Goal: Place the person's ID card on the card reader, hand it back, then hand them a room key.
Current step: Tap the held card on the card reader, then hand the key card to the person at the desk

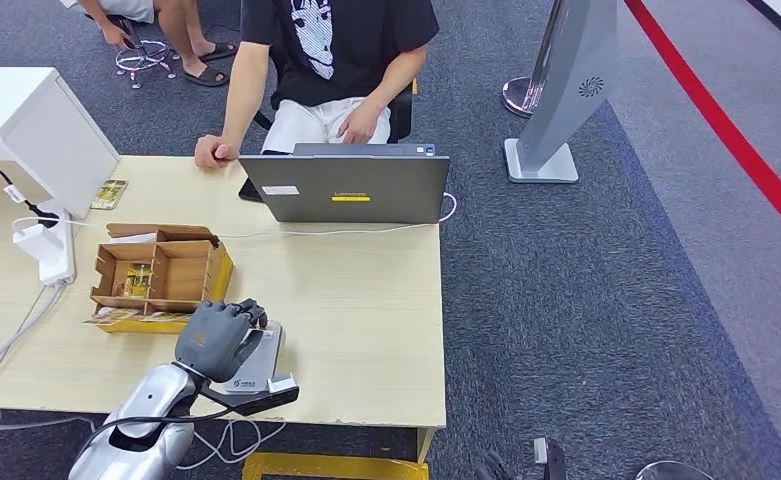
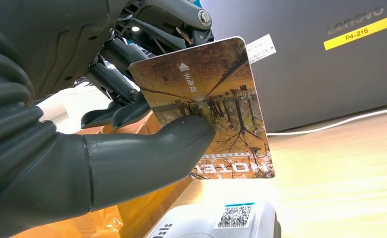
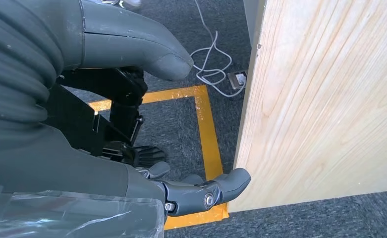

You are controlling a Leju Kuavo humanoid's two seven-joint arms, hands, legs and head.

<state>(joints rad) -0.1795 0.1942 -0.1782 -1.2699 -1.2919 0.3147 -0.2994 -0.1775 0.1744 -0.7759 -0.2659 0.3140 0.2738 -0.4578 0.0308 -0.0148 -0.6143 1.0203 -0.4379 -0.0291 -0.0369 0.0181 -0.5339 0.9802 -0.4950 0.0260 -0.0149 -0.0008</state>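
My left hand (image 1: 221, 335) hovers over the white and black card reader (image 1: 258, 376) near the table's front edge. In the left wrist view this hand (image 2: 57, 158) pinches a room key card (image 2: 216, 89) between thumb and fingers. The card shows autumn trees and the word HOTEL, and the card reader (image 2: 231, 218) lies just beneath it. A person (image 1: 331, 60) in a black shirt sits across the table behind a grey laptop (image 1: 356, 188). My right hand (image 3: 72, 163) hangs beside the table's wooden side panel (image 3: 330, 99), its fingers apart and holding nothing.
A cardboard box (image 1: 161, 270) with compartments holding cards stands just beyond my left hand. A white box (image 1: 26, 120), a power strip (image 1: 46, 245) and a small patterned card (image 1: 109, 193) sit at the far left. Yellow tape (image 3: 206, 129) and cables mark the floor.
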